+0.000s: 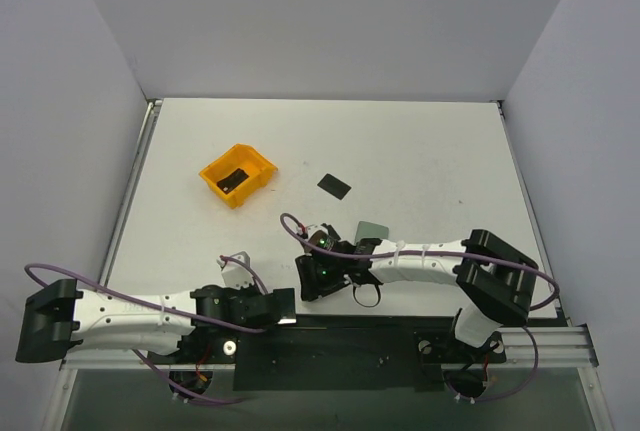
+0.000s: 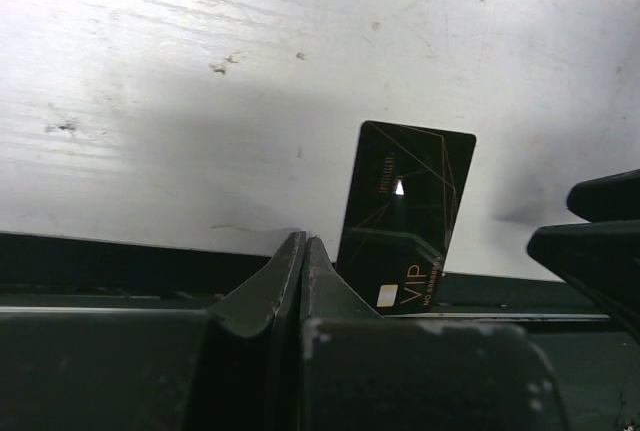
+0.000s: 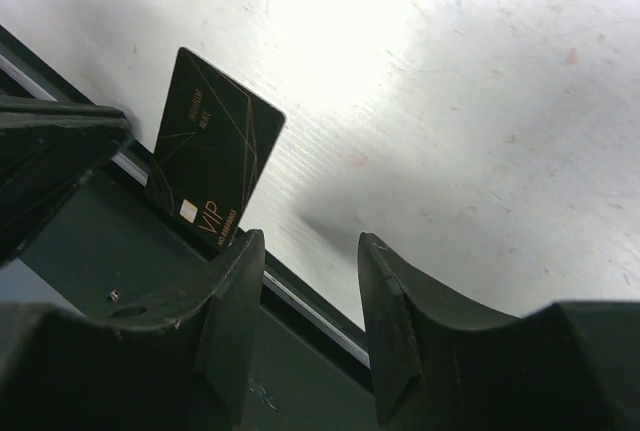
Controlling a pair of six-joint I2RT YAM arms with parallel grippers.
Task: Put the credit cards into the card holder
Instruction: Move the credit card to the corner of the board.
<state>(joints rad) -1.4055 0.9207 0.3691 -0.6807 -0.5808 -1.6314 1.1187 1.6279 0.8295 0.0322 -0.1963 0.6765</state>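
A black credit card marked VIP [image 2: 405, 213] lies at the table's near edge, partly over the dark rail; it also shows in the right wrist view [image 3: 212, 159]. My left gripper [image 2: 303, 249] is shut and empty, its tips just left of this card. My right gripper [image 3: 310, 243] is open and empty, its jaws just right of the card and above the edge. In the top view both grippers, the left [image 1: 285, 303] and the right [image 1: 308, 279], meet at the near edge. A second black card [image 1: 335, 186] lies mid-table. The sage-green card holder [image 1: 371, 228] lies behind the right arm, partly hidden.
An orange bin [image 1: 255, 164] stands at the left middle with a black card [image 1: 232, 180] inside. A dark rail [image 1: 340, 336] runs along the table's near edge. White walls close in the table on three sides.
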